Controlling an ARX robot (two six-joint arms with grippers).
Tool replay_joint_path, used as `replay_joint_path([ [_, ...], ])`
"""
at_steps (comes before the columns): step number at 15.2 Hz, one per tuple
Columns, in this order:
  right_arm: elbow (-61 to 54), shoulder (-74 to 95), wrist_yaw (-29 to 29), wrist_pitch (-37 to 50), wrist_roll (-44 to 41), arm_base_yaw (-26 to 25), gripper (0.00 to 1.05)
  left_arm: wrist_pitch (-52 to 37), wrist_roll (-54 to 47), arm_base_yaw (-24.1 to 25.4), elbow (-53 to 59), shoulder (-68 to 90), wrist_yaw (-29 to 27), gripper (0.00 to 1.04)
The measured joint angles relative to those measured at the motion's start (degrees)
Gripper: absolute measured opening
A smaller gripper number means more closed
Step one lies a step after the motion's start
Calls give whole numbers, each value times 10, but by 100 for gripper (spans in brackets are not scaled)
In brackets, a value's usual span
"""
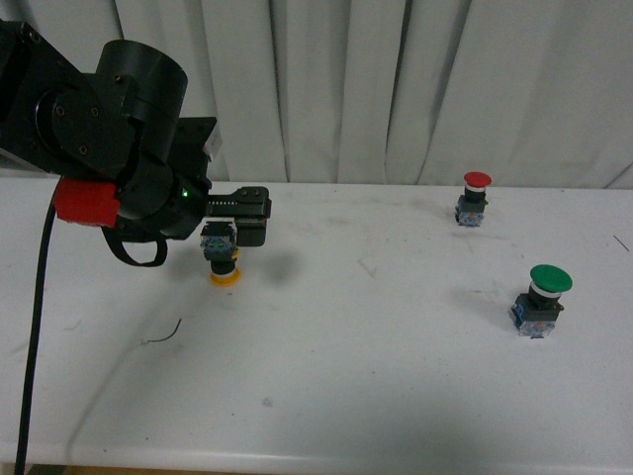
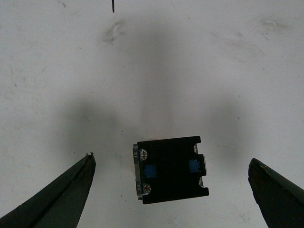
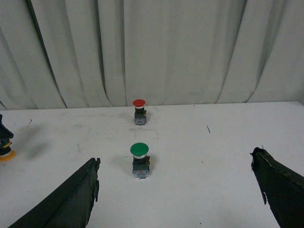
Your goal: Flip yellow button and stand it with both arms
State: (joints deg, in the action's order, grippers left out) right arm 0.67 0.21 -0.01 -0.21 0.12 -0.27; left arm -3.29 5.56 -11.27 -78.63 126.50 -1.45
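Note:
The yellow button (image 1: 222, 259) stands upside down on the white table (image 1: 326, 376), orange-yellow cap down and dark blocky base with blue bits up. My left gripper (image 1: 229, 237) hangs open right over it. In the left wrist view the base (image 2: 171, 168) lies between the two spread black fingers (image 2: 71, 190), touching neither. My right gripper (image 3: 175, 158) is open and empty, out of the front view. In the right wrist view the yellow cap (image 3: 5, 155) shows at the left edge.
A red-capped button (image 1: 476, 196) stands upright at the back right and a larger green-capped button (image 1: 543, 297) nearer on the right; both show in the right wrist view, red (image 3: 138, 111) and green (image 3: 140, 159). A white curtain (image 1: 396, 89) hangs behind the table.

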Motion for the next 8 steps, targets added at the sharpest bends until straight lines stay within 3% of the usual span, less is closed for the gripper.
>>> replay_joint_path([
  [5, 0, 0, 0, 0, 0, 0, 98, -6, -2, 0, -1, 18, -3, 98],
  [6, 0, 0, 0, 0, 0, 0, 98, -15, -9, 0, -2, 18, -6, 89],
  [8, 0, 0, 0, 0, 0, 0, 98, -23, -12, -3, -2, 18, -14, 60],
])
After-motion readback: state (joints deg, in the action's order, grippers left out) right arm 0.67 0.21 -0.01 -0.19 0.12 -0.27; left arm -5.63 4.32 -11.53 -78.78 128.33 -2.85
